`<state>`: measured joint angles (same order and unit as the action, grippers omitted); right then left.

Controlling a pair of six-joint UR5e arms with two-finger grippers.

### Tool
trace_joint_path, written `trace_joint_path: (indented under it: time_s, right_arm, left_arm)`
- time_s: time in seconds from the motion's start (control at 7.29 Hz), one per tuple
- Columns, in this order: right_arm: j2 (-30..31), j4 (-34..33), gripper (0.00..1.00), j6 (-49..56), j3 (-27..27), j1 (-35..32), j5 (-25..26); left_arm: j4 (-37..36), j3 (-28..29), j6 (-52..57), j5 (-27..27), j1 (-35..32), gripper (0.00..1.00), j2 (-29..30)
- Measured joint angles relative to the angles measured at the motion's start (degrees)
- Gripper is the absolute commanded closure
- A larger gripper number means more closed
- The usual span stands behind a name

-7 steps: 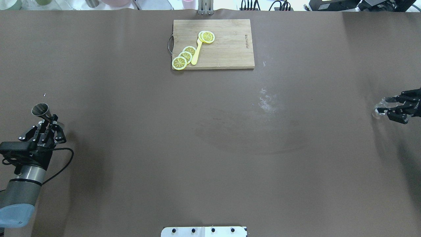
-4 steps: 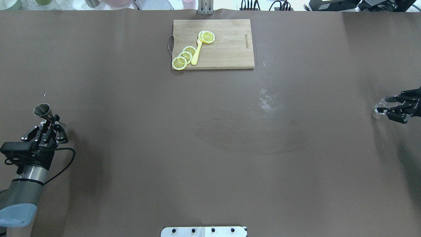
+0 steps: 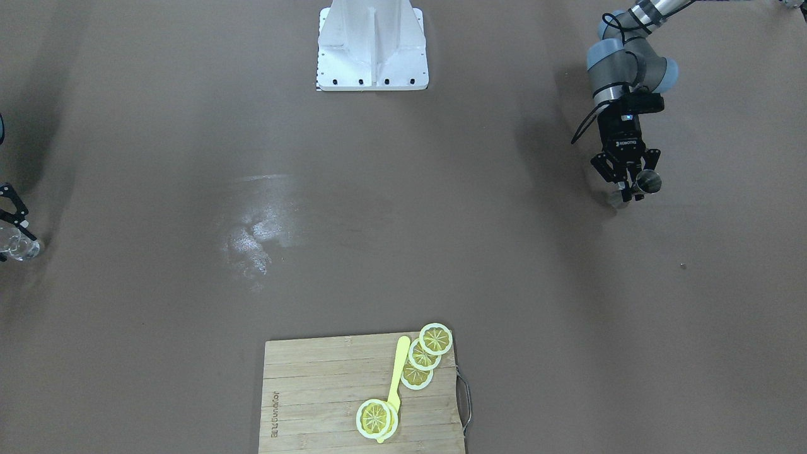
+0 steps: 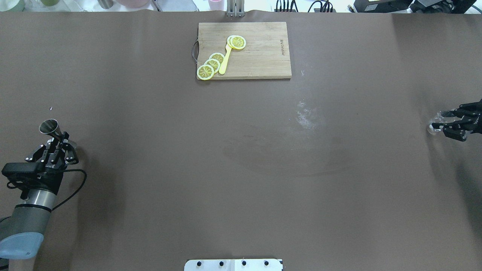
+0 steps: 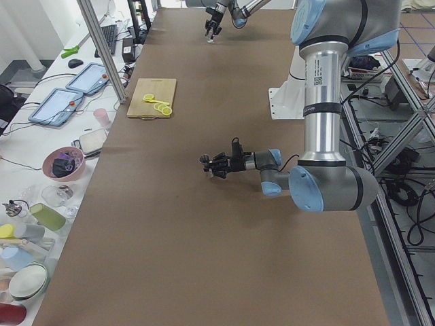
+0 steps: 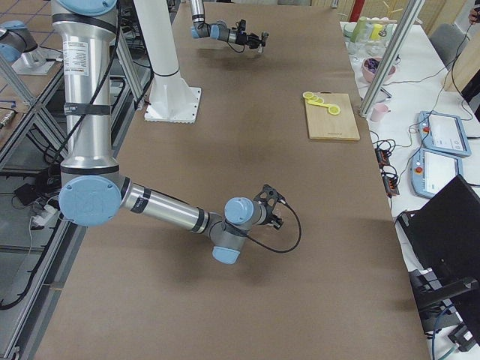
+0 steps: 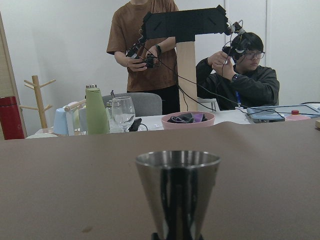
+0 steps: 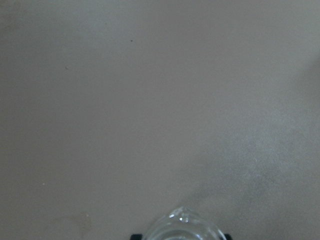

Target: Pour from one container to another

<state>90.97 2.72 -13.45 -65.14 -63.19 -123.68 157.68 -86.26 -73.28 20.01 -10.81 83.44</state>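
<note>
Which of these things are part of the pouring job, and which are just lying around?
For the job:
- metal cup, in the left fingers
- glass, in the right fingers

Lying about:
- cutting board
- lemon slices
- yellow spoon

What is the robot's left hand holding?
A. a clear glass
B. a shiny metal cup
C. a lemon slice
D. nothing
B: the left hand grips a shiny metal cup, which shows at the bottom middle of its wrist view; the clear glass is in the right hand.
</note>
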Motion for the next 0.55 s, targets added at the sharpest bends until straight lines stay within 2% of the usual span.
trace_joint_path:
  time_s: [0.14, 0.41, 0.55]
  right_arm:
    - [0.0, 0.0, 0.91, 0.0, 0.0, 0.0, 0.0]
    - [0.1, 0.0, 0.63, 0.0, 0.1, 0.0, 0.1]
    - [0.1, 0.0, 0.03, 0.0, 0.3, 0.0, 0.2]
  left_arm:
    - [0.0, 0.0, 0.0, 0.0, 0.0, 1.0, 0.0]
    - [0.0, 0.2, -0.2, 0.0, 0.0, 1.0, 0.0]
    - [0.0, 0.3, -0.6, 0.0, 0.1, 1.0, 0.1]
